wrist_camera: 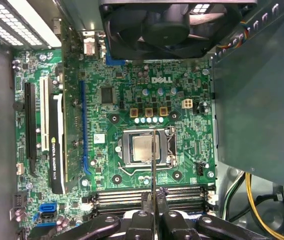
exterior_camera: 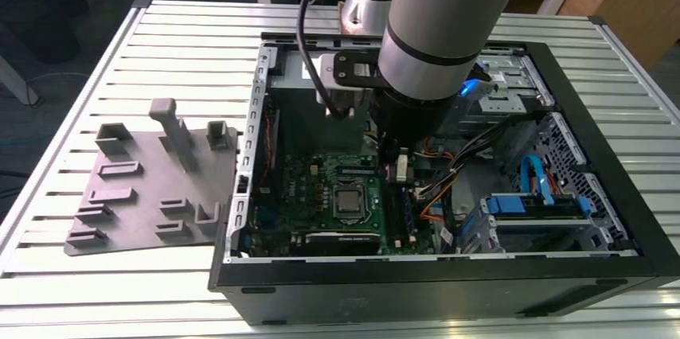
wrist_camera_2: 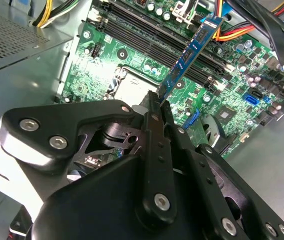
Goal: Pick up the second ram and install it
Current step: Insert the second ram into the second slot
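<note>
Clamping the jaws of the gripper (wrist_camera_2: 158, 104) on the second ram (wrist_camera_2: 191, 56), holding it on edge over the memory slots (wrist_camera: 182, 194) of the green motherboard (wrist_camera: 131, 107), just to the exterior view's right of the silver processor (wrist_camera: 144, 149), inside the open computer case (exterior_camera: 425, 279).

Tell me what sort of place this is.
Probably a robotics lab bench for computer assembly: an open computer case sits on a slatted metal table, a grey fixture tray beside it, and the arm's hand holds the second ram over the motherboard.
</note>
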Tool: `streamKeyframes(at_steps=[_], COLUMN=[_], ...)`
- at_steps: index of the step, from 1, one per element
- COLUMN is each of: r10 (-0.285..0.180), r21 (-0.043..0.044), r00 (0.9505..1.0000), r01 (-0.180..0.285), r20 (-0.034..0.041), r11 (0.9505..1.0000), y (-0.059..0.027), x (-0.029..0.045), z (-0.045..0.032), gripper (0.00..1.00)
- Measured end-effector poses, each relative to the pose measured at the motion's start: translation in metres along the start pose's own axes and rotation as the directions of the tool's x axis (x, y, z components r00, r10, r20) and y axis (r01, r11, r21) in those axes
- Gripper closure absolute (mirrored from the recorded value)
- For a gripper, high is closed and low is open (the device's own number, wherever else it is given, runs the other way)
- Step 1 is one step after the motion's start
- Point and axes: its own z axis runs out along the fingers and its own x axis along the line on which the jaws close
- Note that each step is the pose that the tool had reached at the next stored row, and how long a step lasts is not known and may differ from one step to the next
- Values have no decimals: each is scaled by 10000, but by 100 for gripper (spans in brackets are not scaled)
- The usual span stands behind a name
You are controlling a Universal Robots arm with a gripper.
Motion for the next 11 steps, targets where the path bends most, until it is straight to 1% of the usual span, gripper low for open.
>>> streamKeyframes(at_steps=[2,5,8,11], r10=[273,670,1020,1364], r21=[19,47,70,94], r00=[9996,9978,9948,9906], r01=[-273,-670,-1020,-1364], r20=[9,28,42,59], r11=[9996,9977,9948,9906], y=[0,0,0,0], x=[0,0,0,0], z=[-1,1,0,0], gripper=[89,89,89,89])
